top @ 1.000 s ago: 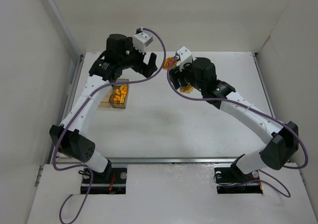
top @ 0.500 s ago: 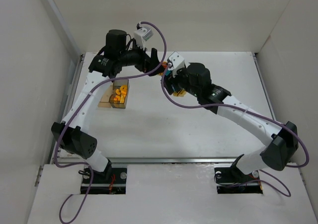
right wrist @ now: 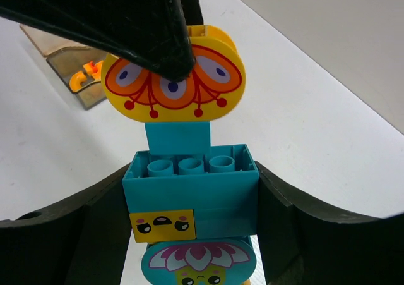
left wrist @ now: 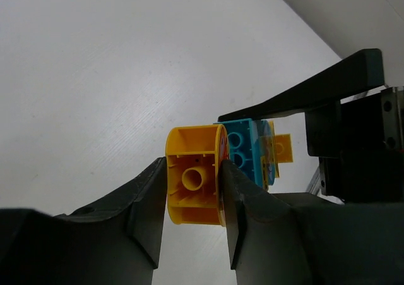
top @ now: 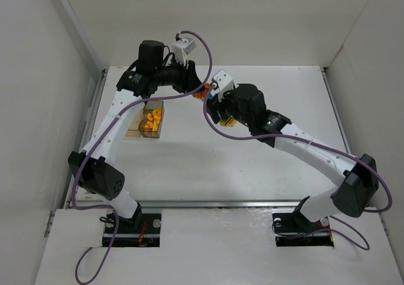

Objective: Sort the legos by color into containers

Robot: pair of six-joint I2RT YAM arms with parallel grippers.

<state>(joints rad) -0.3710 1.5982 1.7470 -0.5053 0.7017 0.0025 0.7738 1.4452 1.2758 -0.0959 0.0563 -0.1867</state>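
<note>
Above the surface, my left fingers pinch the yellow brick; my right fingers pinch the joined cyan brick; next, I judge, pulling them apart.

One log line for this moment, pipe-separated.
left gripper: shut on yellow brick | right gripper: shut on cyan brick | both joined, midair | orange pieces in grey box

Left claw, right claw meet at legos; containers well apart, leftward.

The white table carries the joined containers at left, apparently holding orange legos.
</note>
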